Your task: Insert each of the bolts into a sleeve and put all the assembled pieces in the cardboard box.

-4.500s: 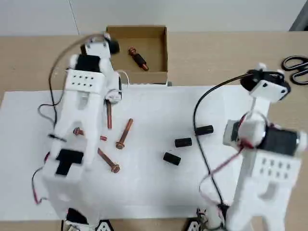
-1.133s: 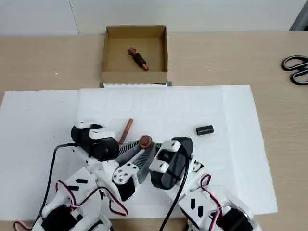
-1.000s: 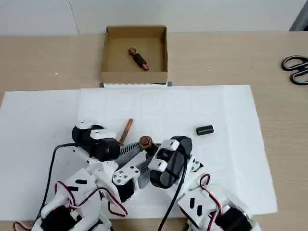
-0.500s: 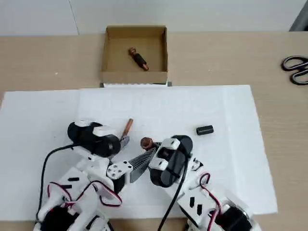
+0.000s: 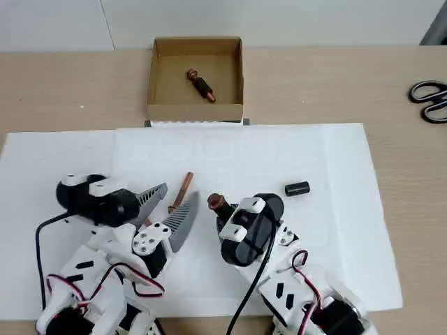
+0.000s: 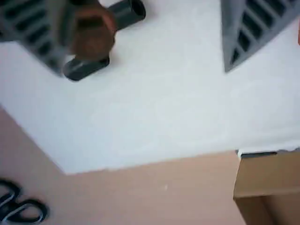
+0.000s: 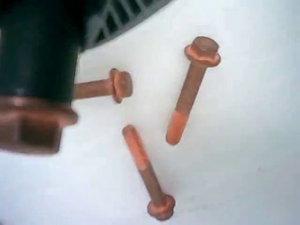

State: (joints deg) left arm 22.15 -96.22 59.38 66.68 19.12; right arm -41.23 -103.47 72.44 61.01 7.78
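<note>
Right pincer [image 5: 225, 213] is clamped on a black sleeve [image 7: 37, 47] with a copper bolt [image 5: 214, 202] through it. The hex head sticks out of the sleeve end. Long axis runs diagonal, head toward the table's far-left corner, the rest back inside the pincer. It sits well away from the near edge, about mid-table, over the white paper sheet [image 5: 279, 153].

Left pincer [image 5: 180, 192] is spread wide, gripping nothing. A loose bolt [image 5: 184, 185] lies between its ribbed grey fingers [image 5: 183, 222]; contact can't be told. That bolt is flat on the sheet, head at the near end, shank pointing to the far edge and leaning a bit right, just left of the held piece.

The right wrist view has bare bolts [image 7: 145, 171] flat on the sheet, each at a different angle, none touching.

Loose sleeve [image 5: 297, 188] is flat on the sheet near the right pincer, on its right side, axis roughly parallel to the near edge.

Cardboard box [image 5: 195, 112] stands toward the far edge, left of middle, just past the sheet. An assembled piece [image 5: 200, 84] lies inside it, diagonal, head toward the far-left corner.

Scissors [image 5: 429, 98] lie at the right edge of the table [image 5: 314, 77], well apart.
</note>
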